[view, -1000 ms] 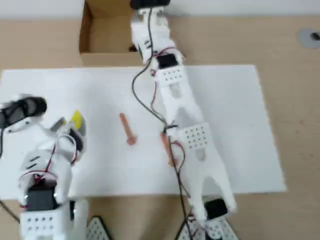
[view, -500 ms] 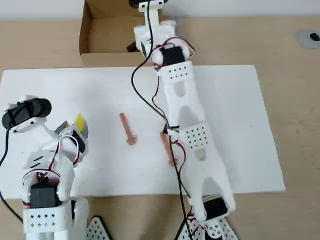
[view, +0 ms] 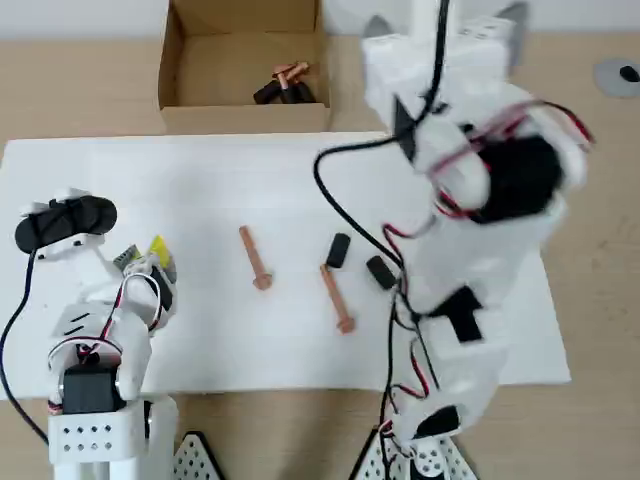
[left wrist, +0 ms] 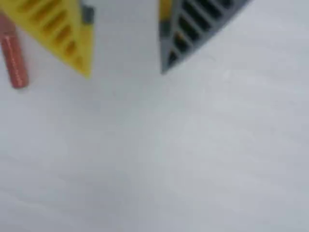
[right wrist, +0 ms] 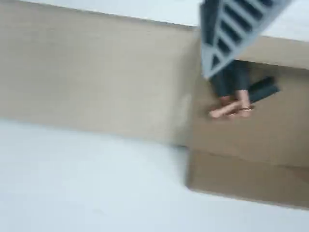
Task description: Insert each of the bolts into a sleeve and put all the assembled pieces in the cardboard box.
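The cardboard box (view: 182, 62) stands at the far side of the table, with assembled bolt-and-sleeve pieces (view: 287, 84) lying inside it. The same pieces (right wrist: 239, 99) show in the right wrist view, beyond one grey finger (right wrist: 231, 34) with nothing beside it. My right arm (view: 490, 180) is raised high to the right of the box. Two copper bolts (view: 255, 258) (view: 336, 297) and two black sleeves (view: 339, 250) (view: 380, 272) lie loose on the white mat (view: 200, 180). My left gripper (left wrist: 125, 72) hovers open over bare mat at its left side, with a bolt (left wrist: 12, 58) close by.
The mat's far edge meets the box's front wall (right wrist: 96, 82). A small dark object (view: 620, 75) lies on the wooden table at the far right. Cables hang along the right arm.
The right arm has pulled back from the box and risen to the right, uncovering the pieces inside and both sleeves on the mat. The left arm has hardly shifted.
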Tool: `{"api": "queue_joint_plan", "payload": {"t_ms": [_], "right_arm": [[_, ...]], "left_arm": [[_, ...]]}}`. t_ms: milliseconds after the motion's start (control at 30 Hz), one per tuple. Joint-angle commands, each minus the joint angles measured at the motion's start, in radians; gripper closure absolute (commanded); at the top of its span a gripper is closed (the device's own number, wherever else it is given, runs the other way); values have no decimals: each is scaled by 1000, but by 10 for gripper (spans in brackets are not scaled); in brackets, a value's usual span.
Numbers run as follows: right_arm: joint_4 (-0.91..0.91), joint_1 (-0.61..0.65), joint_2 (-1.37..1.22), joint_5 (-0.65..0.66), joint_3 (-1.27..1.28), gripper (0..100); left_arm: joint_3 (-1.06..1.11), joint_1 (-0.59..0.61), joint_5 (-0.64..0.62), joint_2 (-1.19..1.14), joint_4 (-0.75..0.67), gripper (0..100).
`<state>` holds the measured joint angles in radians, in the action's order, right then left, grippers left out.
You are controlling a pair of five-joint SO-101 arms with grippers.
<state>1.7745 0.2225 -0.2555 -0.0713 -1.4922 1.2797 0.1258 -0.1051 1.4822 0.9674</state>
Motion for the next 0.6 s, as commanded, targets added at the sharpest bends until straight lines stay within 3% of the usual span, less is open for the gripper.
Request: {"api": "queue_joint_plan", "payload": {"t_ms": [0,100,333,433,567], "right_arm": [[17,-45,162,17,268,489],[17,-13,358,17,667,489],[5,211,908,23,1627,489],[-40,160,1072,25,1831,489],[-43,-25,1202,54,1910,490]], "left_arm": [[18,-2,31,2,2,908],[66,-2,60,1,-5,907],[68,-5,61,1,-44,906],[66,-9,58,1,-63,876],[44,-11,60,1,-61,865]]}}
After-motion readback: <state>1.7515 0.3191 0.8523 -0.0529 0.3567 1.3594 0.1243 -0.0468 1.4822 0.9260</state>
